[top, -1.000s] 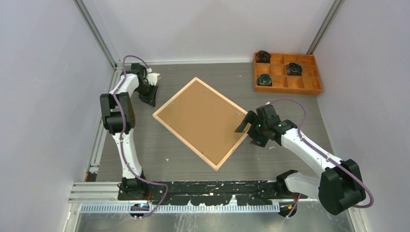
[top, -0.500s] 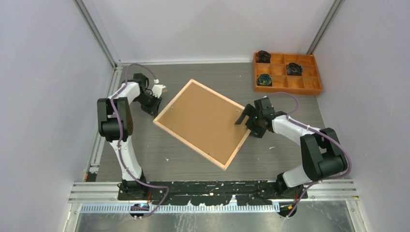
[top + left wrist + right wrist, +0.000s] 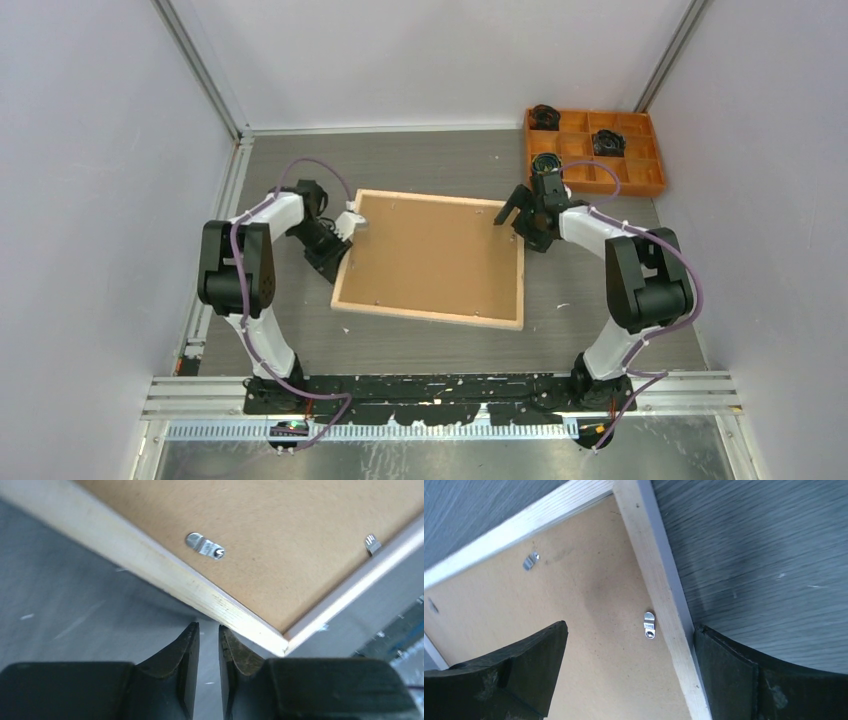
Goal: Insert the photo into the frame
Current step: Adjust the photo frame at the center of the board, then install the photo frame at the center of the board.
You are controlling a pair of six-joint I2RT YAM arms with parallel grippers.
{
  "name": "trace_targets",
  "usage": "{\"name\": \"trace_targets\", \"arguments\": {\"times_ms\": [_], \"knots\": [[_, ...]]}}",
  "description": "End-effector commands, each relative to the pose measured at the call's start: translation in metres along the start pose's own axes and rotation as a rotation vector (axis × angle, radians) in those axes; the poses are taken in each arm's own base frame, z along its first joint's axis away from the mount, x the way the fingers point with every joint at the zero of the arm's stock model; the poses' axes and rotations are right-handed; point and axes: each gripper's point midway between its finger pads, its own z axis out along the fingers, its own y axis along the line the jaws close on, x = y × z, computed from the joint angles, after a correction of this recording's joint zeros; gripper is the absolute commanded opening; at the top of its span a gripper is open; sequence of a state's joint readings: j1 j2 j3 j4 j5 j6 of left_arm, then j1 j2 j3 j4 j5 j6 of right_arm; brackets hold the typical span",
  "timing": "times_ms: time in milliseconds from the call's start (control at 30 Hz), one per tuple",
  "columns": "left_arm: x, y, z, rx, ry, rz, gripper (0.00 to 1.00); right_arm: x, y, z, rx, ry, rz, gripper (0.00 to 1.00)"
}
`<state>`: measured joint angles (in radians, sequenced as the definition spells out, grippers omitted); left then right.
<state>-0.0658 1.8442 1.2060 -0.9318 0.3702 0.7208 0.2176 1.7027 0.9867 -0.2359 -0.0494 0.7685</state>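
Frame (image 3: pixel 428 316) lies back-up mid-picture on the desk (image 3: pixel 600 300), backing board (image 3: pixel 435 255) seated — photo unseen, perhaps beneath; clips (image 3: pixel 649 624) may remain. Left jaws nearly shut beside it; right jaws wide astride its upper-right rail.

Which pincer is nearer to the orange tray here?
Right. The right pincer is at the far right corner of the frame, just short of the orange tray. The left pincer is at the frame's left edge, across the frame from the tray.
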Motion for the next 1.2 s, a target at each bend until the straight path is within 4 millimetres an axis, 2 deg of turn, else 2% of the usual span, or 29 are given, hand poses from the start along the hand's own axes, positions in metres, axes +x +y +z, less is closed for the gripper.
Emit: {"name": "trace_targets", "arguments": {"times_ms": [0, 100, 200, 300, 367, 433, 567, 767, 967, 1067, 1167], "knots": [[-0.014, -0.06, -0.01, 0.178, -0.075, 0.079, 0.24, -0.027, 0.026, -0.029, -0.045, -0.085, -0.001, 1.0], [-0.014, -0.049, -0.02, 0.158, -0.09, 0.051, 0.25, -0.041, 0.032, -0.055, -0.06, -0.162, 0.001, 1.0], [-0.028, -0.034, -0.037, 0.188, -0.166, -0.031, 0.27, -0.039, 0.056, -0.073, -0.149, -0.17, -0.008, 1.0], [-0.039, -0.021, -0.044, 0.227, -0.216, -0.13, 0.36, -0.013, 0.098, -0.083, -0.278, -0.094, -0.07, 0.97], [-0.045, -0.014, -0.038, 0.235, -0.224, -0.179, 0.4, 0.014, 0.129, -0.084, -0.375, -0.04, -0.12, 0.94], [-0.048, -0.009, -0.03, 0.256, -0.22, -0.208, 0.41, 0.044, 0.155, -0.081, -0.445, 0.015, -0.171, 0.91], [-0.05, -0.003, -0.015, 0.305, -0.189, -0.27, 0.34, 0.103, 0.197, -0.067, -0.536, 0.103, -0.254, 0.8], [-0.054, -0.001, -0.013, 0.315, -0.202, -0.267, 0.27, 0.168, 0.25, -0.049, -0.647, 0.208, -0.3, 0.72], [-0.051, 0.0, -0.006, 0.326, -0.189, -0.276, 0.21, 0.209, 0.28, -0.018, -0.676, 0.303, -0.302, 0.66], [-0.048, 0.001, -0.002, 0.326, -0.183, -0.278, 0.2, 0.222, 0.286, -0.004, -0.674, 0.339, -0.297, 0.64], [-0.046, 0.001, 0.0, 0.321, -0.176, -0.276, 0.19, 0.231, 0.291, 0.0, -0.682, 0.366, -0.298, 0.63]]}}
